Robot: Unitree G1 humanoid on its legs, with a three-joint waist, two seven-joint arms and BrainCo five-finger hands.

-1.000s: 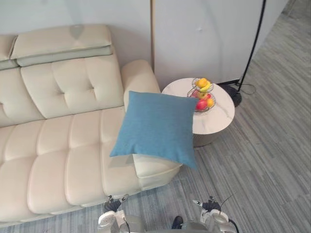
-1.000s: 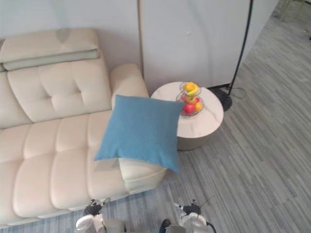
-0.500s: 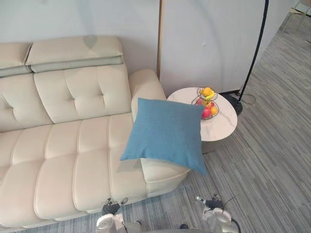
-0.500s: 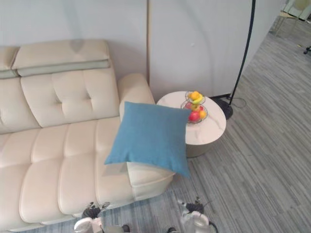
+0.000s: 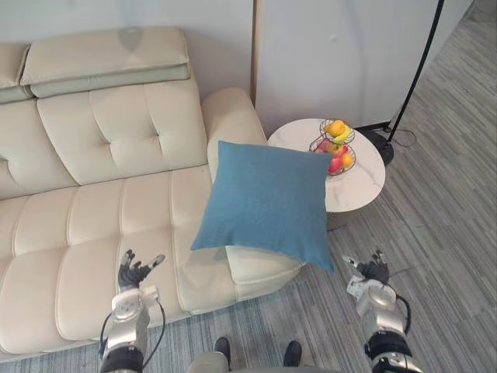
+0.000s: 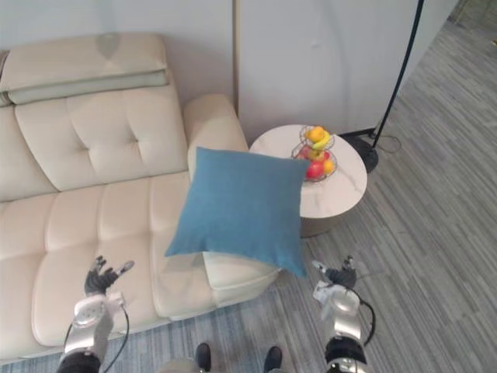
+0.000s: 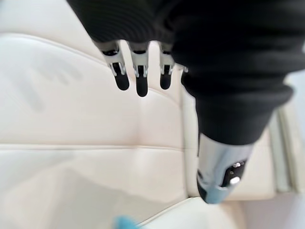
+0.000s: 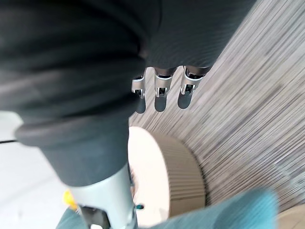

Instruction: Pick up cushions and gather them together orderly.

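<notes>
Cushion (image 5: pixel 268 203), blue and square, stands tilted at the right end of the sofa (image 5: pixel 101 225). It leans on the armrest, and its lower right corner hangs out past the seat's front right corner over the floor (image 5: pixel 443 233). Neither hand touches it.

The left robot hand (image 5: pixel 133 272) hovers over the seat's front edge, well apart from the cushion, with fingers spread and straight and nothing in them. Its wrist view shows the dark fingertips (image 7: pixel 141 87) above the cream seat.

The right robot hand (image 5: pixel 371 272) is over the floor in front of the round counter (image 5: pixel 363 183), just past the cushion's hanging corner. It is also open and empty, and its wrist view shows straight fingers (image 8: pixel 160 98).

A wire fruit basket (image 5: pixel 335 148) stands on the counter near its middle. A black lamp pole (image 5: pixel 415 70) rises behind it by the wall.
</notes>
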